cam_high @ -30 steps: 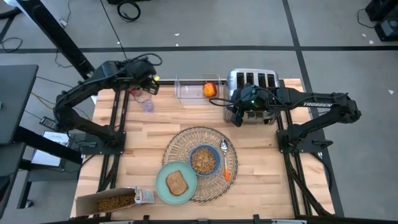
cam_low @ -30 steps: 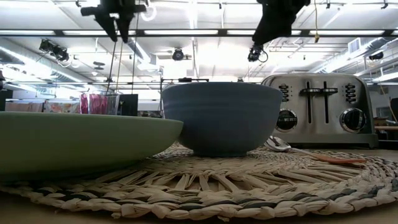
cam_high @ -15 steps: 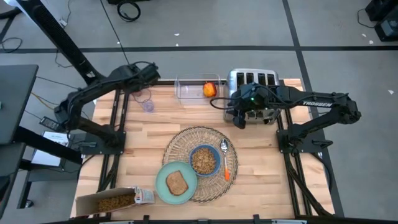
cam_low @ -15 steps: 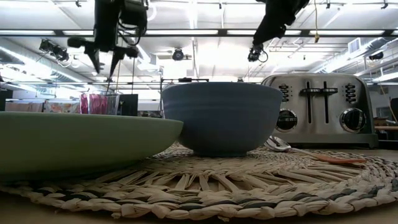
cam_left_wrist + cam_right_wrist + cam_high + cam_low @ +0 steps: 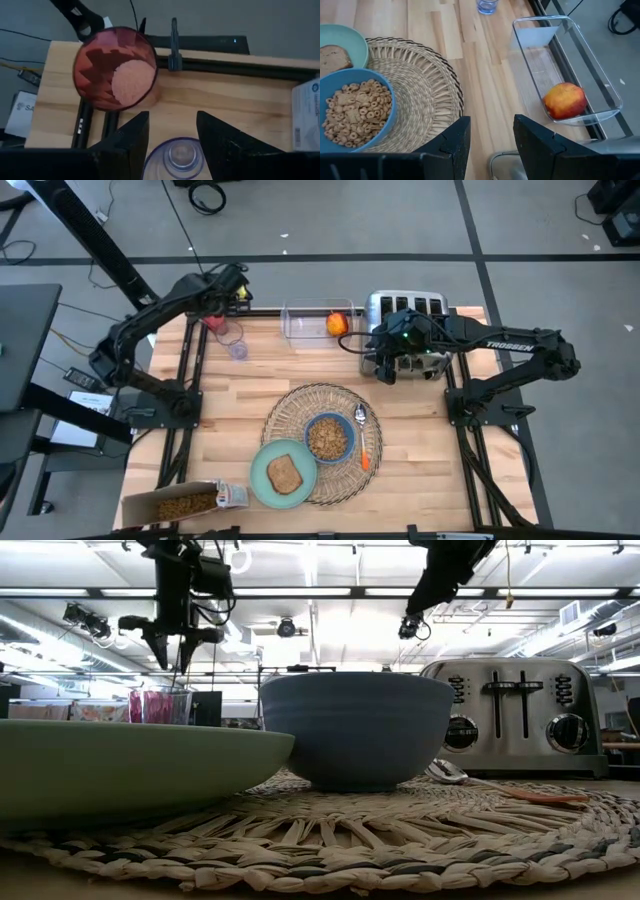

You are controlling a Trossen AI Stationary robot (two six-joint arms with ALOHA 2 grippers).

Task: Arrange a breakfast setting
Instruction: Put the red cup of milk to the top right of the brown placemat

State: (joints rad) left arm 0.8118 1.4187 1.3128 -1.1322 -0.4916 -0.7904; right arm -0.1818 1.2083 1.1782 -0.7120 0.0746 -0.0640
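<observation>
The woven placemat lies at the table's middle near side. On it are the blue bowl of cereal, the green plate with toast, and the orange-handled spoon. The orange-red fruit lies in a clear container at the far edge. The dark red cup stands upright at the far left and also shows in the left wrist view. My left gripper hangs open above it, touching nothing. My right gripper is open and empty above the table by the toaster's left end.
A small clear cup stands beside the red cup. The silver toaster stands at the far right. A cereal box lies at the near left corner. Bare wood shows between the cups and the placemat.
My left gripper has come down from high above and gone toward the table's far left corner, over the red cup, turning as it went. Its fingers stay open. My right gripper has kept nearly still.
</observation>
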